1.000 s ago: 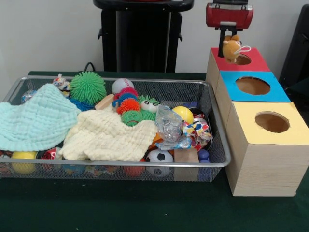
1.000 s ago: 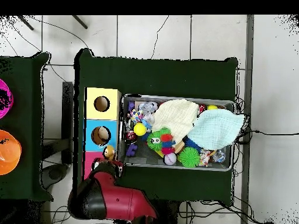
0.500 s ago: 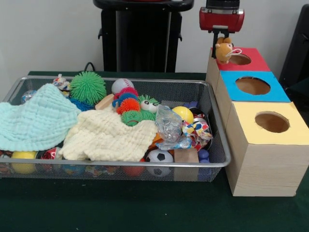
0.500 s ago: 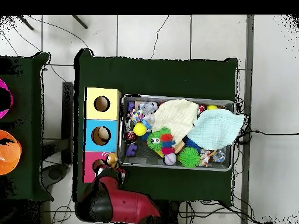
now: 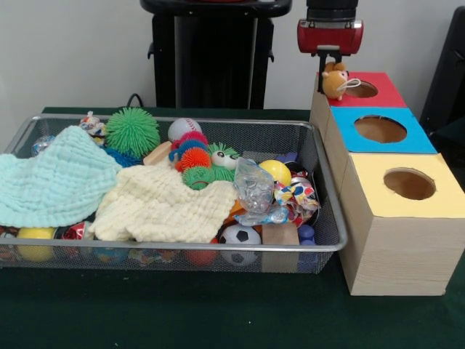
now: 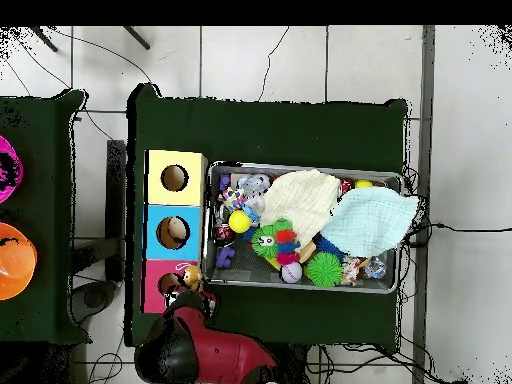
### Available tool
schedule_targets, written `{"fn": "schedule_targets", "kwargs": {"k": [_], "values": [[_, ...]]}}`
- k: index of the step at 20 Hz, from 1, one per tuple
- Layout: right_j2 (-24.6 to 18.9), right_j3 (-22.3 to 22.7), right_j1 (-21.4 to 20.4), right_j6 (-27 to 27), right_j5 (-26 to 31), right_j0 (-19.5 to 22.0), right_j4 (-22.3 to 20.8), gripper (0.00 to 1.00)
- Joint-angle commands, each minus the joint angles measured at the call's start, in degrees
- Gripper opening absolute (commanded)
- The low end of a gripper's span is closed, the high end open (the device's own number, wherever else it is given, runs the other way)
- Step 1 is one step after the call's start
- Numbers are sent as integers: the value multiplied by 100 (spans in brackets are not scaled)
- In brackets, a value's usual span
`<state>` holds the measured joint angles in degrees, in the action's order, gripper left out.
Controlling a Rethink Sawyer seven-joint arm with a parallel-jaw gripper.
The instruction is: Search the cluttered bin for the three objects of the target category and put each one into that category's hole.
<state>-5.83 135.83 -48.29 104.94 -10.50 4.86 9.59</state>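
Note:
A small orange plush toy (image 5: 335, 81) hangs under my gripper (image 5: 333, 65), which is shut on its top. It hovers at the left rim of the red box (image 5: 385, 93), just left of that box's hole (image 5: 361, 89). In the overhead view the plush toy (image 6: 189, 277) shows at the red box (image 6: 155, 297), beside its hole (image 6: 168, 284), with my gripper (image 6: 190, 291) just below it. A blue box (image 5: 415, 137) and a yellow box (image 5: 437, 195), each with a round hole, stand in line with the red one.
The wire bin (image 5: 182, 248) left of the boxes holds a mint cloth (image 5: 54, 182), a cream cloth (image 5: 163, 207), a green spiky ball (image 5: 132, 131), a baseball (image 5: 184, 128), a soccer ball (image 5: 240, 235), a yellow ball (image 5: 276, 171) and several other toys.
My gripper has carried the plush toy leftward in the front view, from over the red hole's near rim to the box's left edge, and a little lower.

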Motion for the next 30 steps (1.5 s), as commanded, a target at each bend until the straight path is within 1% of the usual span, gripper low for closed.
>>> {"fn": "schedule_targets", "kwargs": {"k": [1, 5, 10, 16, 18, 19, 23, 26, 28, 29, 30], "values": [[-904, -128, 749, 1806, -440, 86, 73, 0], [-894, -147, 570, 1868, -214, -77, 289, 0], [-939, -220, 633, 2147, -318, -264, 458, 0], [-962, -272, 502, 2267, -117, -412, 664, 0], [-804, -316, 406, 2168, 80, -569, 793, 0], [-699, -342, 376, 2124, 118, -678, 862, 0], [-555, -405, 338, 2071, 77, -871, 1013, 0], [-368, -473, 209, 1964, 304, -1067, 1240, 0], [-21, -579, 95, 1778, 605, -1387, 1496, 0], [277, -666, 23, 1640, 849, -1643, 1654, 0], [722, -838, -15, 1454, 1190, -1999, 1813, 0]]}}
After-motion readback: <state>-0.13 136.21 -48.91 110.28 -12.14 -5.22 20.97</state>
